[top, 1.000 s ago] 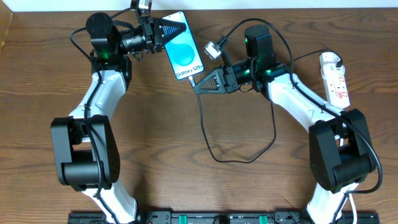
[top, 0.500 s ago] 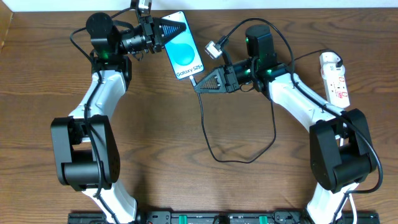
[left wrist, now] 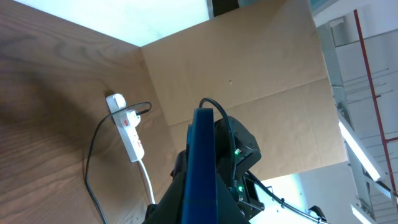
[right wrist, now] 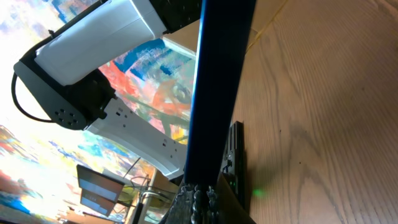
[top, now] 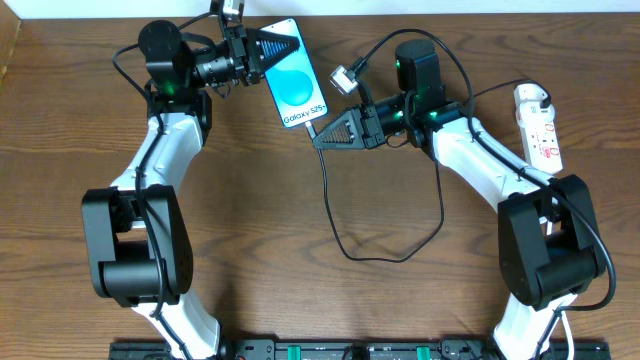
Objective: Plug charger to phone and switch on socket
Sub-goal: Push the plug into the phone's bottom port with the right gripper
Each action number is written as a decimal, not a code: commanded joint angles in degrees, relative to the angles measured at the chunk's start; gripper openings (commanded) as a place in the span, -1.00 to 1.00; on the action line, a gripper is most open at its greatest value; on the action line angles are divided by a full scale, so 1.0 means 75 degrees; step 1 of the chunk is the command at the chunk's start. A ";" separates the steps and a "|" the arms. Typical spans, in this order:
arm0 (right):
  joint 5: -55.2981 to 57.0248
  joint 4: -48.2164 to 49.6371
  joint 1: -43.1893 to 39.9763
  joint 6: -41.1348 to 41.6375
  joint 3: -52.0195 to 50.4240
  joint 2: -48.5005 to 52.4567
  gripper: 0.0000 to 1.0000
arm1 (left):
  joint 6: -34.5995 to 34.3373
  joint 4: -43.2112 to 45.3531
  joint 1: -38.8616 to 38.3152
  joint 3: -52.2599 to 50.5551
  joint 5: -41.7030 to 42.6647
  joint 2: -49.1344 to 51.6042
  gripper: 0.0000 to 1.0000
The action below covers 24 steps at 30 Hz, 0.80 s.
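I am gripping the phone (top: 297, 90) by its left long side, across the upper half, with my left gripper (top: 288, 42), whose jaws are pressing on the two faces and holding it off the table (top: 260, 230) near the far edge, screen up and tilted, with the blue display and the "Galaxy S25" text facing the overhead camera. From my left wrist the phone (left wrist: 203, 155) is showing only as a thin blue slab seen edge-on, running away from the fingers. My right gripper (top: 320, 137) is reaching in from the other side, and its tips are meeting the phone's bottom edge; its jaws are nearly together and pinching the plug end of the charger (top: 326, 195) right at that edge. I cannot tell whether the tip is seated in the port. From my right wrist, the fingers (right wrist: 186, 202) are sitting close together at the bottom of the view with the phone (right wrist: 217, 81) rising edge-on just above them. The black cable is dropping from my right gripper, looping across the table, then climbing back up past my right arm. The socket (top: 541, 130) is lying at the far right of the table, well apart from the phone, with a white plug (top: 530, 97) in its far end.
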 commanded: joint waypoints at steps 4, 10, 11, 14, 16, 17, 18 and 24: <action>-0.0093 0.0017 -0.0041 -0.0029 0.0085 -0.0187 -0.98 | 0.0082 0.0096 0.0017 0.0093 0.0128 -0.0157 -0.85; 0.0026 0.0015 -0.0041 -0.0023 0.0085 -0.0187 -0.98 | 0.0082 0.0096 0.0012 0.0093 0.0122 -0.0157 -0.85; 0.0050 0.0015 -0.0041 -0.0023 0.0085 -0.0187 -0.98 | 0.0082 0.0096 0.0012 0.0093 0.0122 -0.0157 -0.85; 0.0108 0.0015 -0.0041 -0.0023 0.0085 -0.0187 -0.98 | 0.0082 0.0096 0.0012 0.0093 0.0122 -0.0157 -0.86; 0.0163 0.0015 -0.0041 -0.0020 0.0087 -0.0187 -0.98 | 0.0085 0.0096 0.0012 0.0093 0.0119 -0.0157 -0.85; 0.0187 0.0015 -0.0041 -0.0020 0.0085 -0.0187 -0.98 | 0.0085 0.0099 0.0012 0.0093 0.0122 -0.0157 -0.86; 0.0216 0.0015 -0.0041 -0.0017 0.0085 -0.0187 -0.98 | 0.0085 0.0099 0.0012 0.0093 0.0119 -0.0157 -0.86; 0.0478 0.0020 -0.0041 0.0187 0.0087 -0.0187 -0.98 | 0.0114 0.0099 0.0012 0.0093 0.0119 -0.0157 -0.86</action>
